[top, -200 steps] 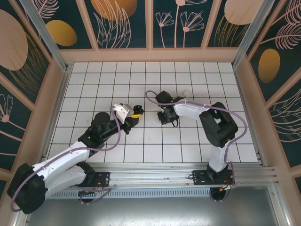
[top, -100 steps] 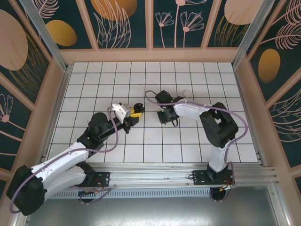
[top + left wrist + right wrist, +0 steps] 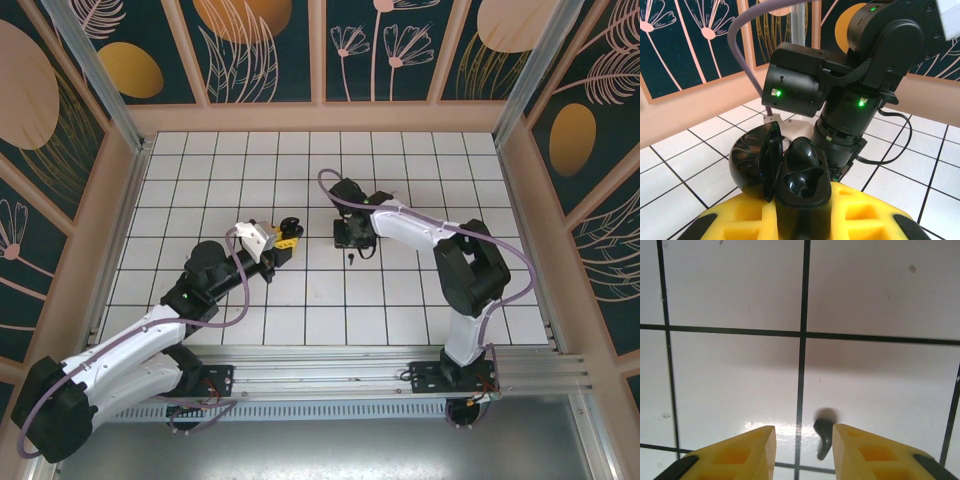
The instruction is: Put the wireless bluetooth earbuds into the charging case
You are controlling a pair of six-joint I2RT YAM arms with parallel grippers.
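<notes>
Black stemmed earbud [image 3: 824, 438] lies between parted right end effector [image 3: 804, 452] fingers [image 3: 740, 455], stem along them; left end effector [image 3: 802, 222] clamps open black case [image 3: 799, 172]

I read no text, label, brand, number or sign on any surface: none on the charging case [image 3: 799, 176], none on the right arm housing [image 3: 795, 85], none on the tiled table [image 3: 400, 300]
</notes>
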